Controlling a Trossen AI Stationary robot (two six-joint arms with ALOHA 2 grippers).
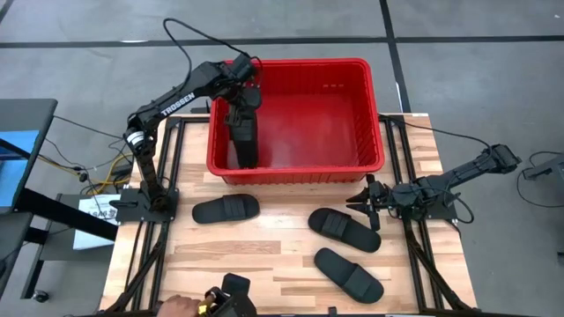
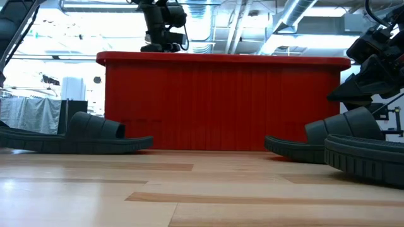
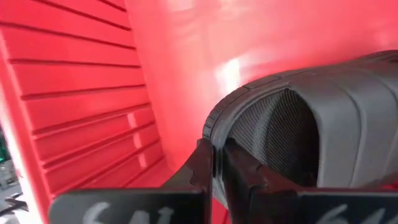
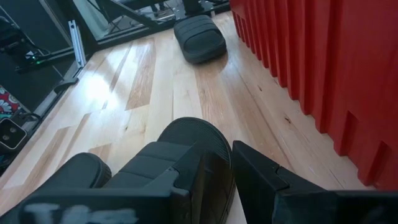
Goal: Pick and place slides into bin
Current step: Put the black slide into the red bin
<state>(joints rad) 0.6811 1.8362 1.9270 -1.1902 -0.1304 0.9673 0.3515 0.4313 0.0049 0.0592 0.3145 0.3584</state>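
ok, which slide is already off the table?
The slide pinched by the left gripper inside the bin. The other three lie flat on the table.

White lettering "TROSSEN" runs along the left arm (image 1: 176, 99) in the high view, the only text that can be read; nothing else carries legible marks.

This is a robotics lab or workshop, not a home. Two arms are bolted to black frames on a butcher-block table (image 1: 264, 264) standing on a grey concrete floor (image 1: 476, 62), with loose cables (image 1: 88, 172) trailing off the side. Overhead run bare ducts (image 2: 297, 19) (plain industrial ceiling).
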